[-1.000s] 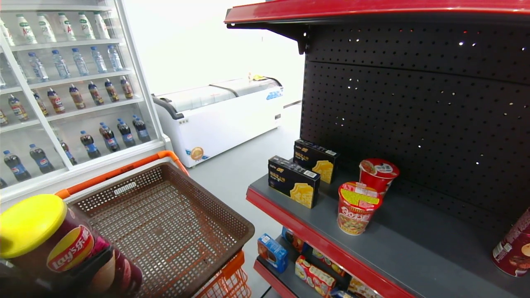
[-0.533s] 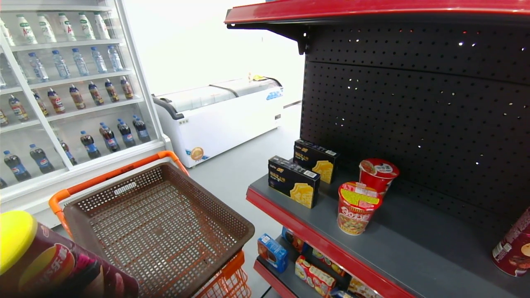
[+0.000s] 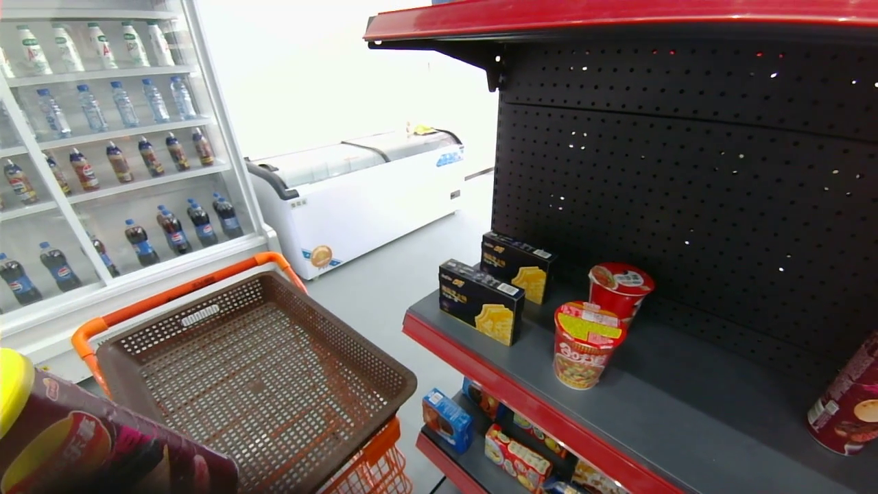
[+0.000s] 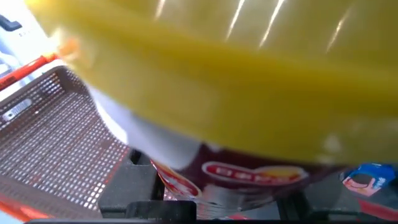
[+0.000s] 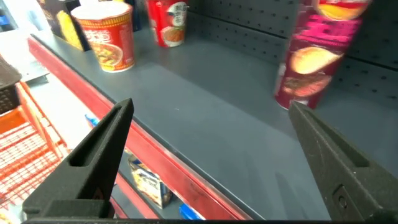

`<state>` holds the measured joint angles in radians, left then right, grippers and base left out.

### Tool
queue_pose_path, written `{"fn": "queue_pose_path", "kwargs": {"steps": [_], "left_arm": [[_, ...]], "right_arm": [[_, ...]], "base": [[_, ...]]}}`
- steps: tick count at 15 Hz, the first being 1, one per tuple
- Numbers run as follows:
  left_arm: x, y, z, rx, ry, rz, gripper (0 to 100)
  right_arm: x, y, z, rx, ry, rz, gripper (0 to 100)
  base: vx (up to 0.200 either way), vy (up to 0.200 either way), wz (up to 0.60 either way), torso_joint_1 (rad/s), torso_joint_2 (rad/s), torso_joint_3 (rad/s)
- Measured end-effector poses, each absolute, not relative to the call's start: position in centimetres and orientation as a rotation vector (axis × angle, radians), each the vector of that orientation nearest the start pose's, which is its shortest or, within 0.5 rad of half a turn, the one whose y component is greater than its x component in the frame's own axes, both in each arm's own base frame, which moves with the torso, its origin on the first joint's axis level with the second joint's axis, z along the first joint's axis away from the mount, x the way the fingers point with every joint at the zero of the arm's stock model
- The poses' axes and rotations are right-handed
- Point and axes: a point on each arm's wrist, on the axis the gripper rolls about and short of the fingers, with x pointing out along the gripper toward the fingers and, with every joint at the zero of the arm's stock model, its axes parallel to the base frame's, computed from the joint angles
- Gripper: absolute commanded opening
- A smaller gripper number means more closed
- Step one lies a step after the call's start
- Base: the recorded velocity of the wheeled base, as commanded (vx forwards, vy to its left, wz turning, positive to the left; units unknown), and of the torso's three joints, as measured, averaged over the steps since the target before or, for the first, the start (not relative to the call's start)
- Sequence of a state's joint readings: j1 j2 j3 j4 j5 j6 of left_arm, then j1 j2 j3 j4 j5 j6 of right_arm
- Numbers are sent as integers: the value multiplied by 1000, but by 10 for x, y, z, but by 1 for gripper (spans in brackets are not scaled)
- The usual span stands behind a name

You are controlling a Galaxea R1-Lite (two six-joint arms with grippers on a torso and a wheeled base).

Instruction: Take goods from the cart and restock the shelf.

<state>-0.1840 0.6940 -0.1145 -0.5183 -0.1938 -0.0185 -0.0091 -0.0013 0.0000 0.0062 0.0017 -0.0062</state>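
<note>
The chip canister (image 3: 96,449) is low at your robot's left side, in front of the cart basket (image 3: 254,370) and well apart from the shelf board (image 3: 658,425). In the left wrist view it sits right before the camera, between the dark fingers of the left gripper (image 4: 214,202), which I judge are pinching the tube on its body, below the yellow lid (image 3: 12,387). The tube is not upright. Its long axis is slanted, with the lid end up and toward the robot's left, and the base end down toward the right, where the picture edge cuts it off. I expect it to be light and rather stiff, but the glossy wall is probably slippery, and a hard squeeze may dent it and break the chips inside. So please hold it at the middle of the body and not at the lid, which may pop off. Before you set it down, turn it so the lid points up, like the other canister (image 3: 847,405) that stands at the right end of the shelf. There is bare board between that one and the noodle cup (image 3: 586,343). The right gripper (image 5: 209,106) is in front of the shelf, pointing level toward it, with its fingers spread wide and holds nothing
</note>
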Motion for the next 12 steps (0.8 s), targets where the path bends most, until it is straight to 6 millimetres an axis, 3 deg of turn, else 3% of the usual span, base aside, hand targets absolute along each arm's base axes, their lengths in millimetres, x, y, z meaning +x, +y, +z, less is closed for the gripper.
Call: {"fn": "queue_pose_path", "kwargs": {"steps": [4,8,12], "left_arm": [[55,-15,148,-19,89,-378,0],[48,-14,149,-21,131,-380,0],[44,-13,156,-22,114,-381,0]], "right_arm": [[-23,0,75,-6,6,-8,100],[-23,0,75,-6,6,-7,100],[-23,0,75,-6,6,-7,100]], "base": [[0,0,-600,4,2,1],[0,0,0,0,0,0],[0,0,-600,2,4,2]]}}
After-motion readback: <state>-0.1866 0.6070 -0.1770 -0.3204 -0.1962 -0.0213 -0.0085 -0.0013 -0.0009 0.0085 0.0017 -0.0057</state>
